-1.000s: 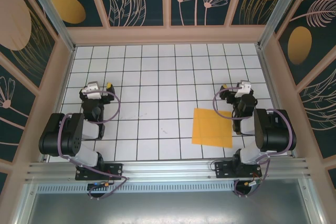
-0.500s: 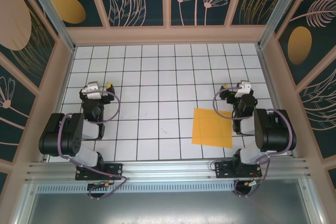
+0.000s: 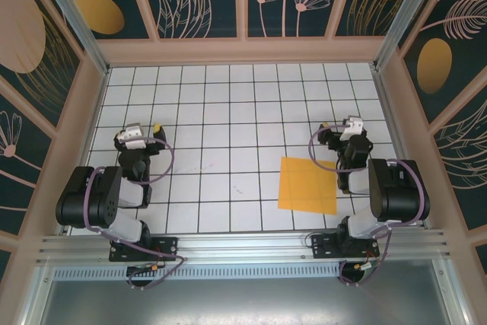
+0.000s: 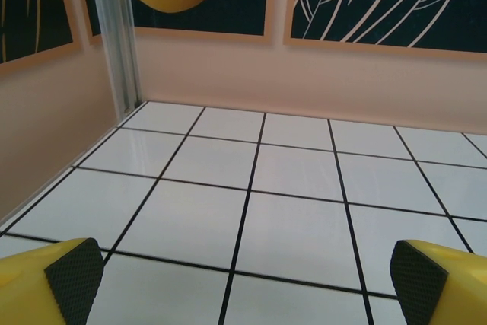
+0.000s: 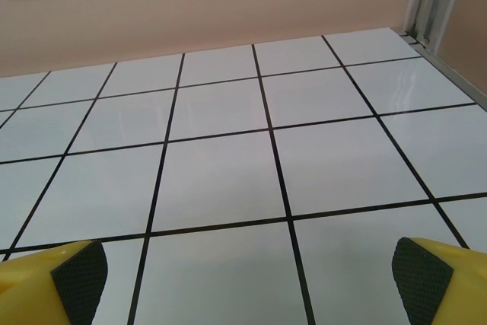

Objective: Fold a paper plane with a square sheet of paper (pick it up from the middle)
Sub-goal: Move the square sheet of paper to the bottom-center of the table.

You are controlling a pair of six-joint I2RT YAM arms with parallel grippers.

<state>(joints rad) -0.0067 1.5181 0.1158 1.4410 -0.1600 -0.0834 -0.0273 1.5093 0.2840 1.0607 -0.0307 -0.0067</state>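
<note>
From above, your square sheet of paper [image 3: 307,185] lies flat and orange-yellow in the lower right, near the right tool [image 3: 338,129]. It is thin, so a pinch could slide or crumple it.

Left wrist: the left tool [image 4: 243,272] gapes wide over the bare table [image 4: 297,226].

Right wrist: the right tool [image 5: 247,272] gapes wide too, holding nothing.

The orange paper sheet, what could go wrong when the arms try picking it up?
The sheet lies flat on the glossy table, so the open right gripper may slide over its middle or crumple it. It sits close beside the right arm, which might brush it askew. The left gripper starts far away.
</note>
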